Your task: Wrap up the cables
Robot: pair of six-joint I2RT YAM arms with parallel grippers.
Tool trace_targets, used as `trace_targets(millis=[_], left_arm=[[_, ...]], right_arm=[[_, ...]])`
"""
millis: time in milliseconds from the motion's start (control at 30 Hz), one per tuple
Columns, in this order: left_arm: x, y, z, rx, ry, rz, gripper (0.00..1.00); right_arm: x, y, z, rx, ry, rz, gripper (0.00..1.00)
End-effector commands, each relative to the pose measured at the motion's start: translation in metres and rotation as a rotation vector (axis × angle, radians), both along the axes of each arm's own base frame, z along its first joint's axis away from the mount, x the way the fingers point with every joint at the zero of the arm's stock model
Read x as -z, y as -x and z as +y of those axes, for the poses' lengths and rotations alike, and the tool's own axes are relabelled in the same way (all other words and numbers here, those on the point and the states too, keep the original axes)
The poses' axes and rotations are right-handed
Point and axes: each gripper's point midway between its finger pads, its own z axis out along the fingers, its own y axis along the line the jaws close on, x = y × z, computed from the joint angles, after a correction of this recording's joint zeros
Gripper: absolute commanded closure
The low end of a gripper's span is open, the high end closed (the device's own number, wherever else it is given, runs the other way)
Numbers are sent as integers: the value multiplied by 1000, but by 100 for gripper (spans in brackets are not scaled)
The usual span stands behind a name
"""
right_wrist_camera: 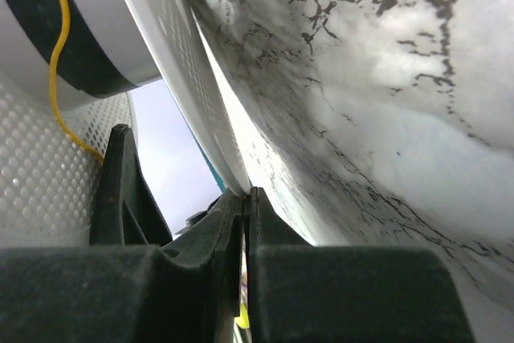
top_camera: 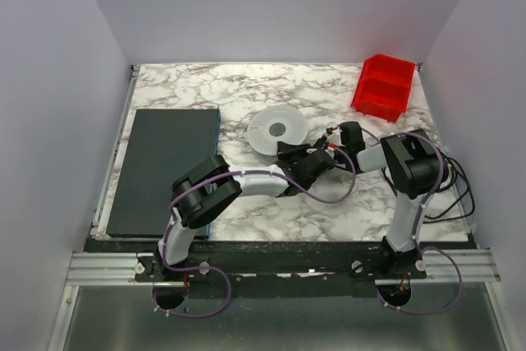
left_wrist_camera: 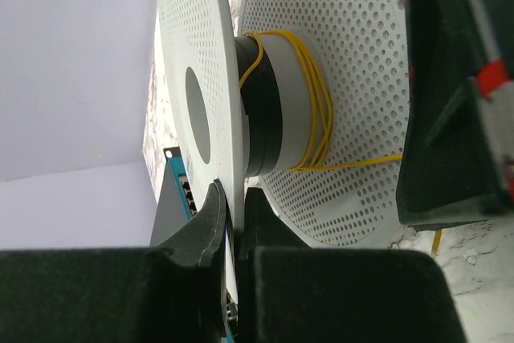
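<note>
Matt perforated plastic spool (left_wrist_camera: 337, 78), marbled tabletop (top_camera: 246, 92)

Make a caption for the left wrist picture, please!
Left gripper pinches the rim of a white perforated plastic spool wound with thin yellow wire.

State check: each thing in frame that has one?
left gripper: shut on spool rim
right gripper: shut on spool rim
spool: partly wound, a few turns on hub
cable: tail runs off hub toward right gripper
red bin: upright, far right corner
</note>
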Motion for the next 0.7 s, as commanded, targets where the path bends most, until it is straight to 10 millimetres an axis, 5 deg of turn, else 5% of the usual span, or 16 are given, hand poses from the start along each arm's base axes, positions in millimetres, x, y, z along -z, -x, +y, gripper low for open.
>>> trace_targets(millis=[0,233,400,667], left_arm=[[77,54,-2,30,49,305,100],[78,53,-2,30,39,312,100],[78,48,1,9,26,316,100],[78,41,0,-11,27,331,100]], right_arm=[[18,-31,-21,192,-20,-13,90],[18,-22,-15,187,-140,50,89],[35,-14,-21,176,-35,82,85],[22,-10,-18,155,-62,98,94]])
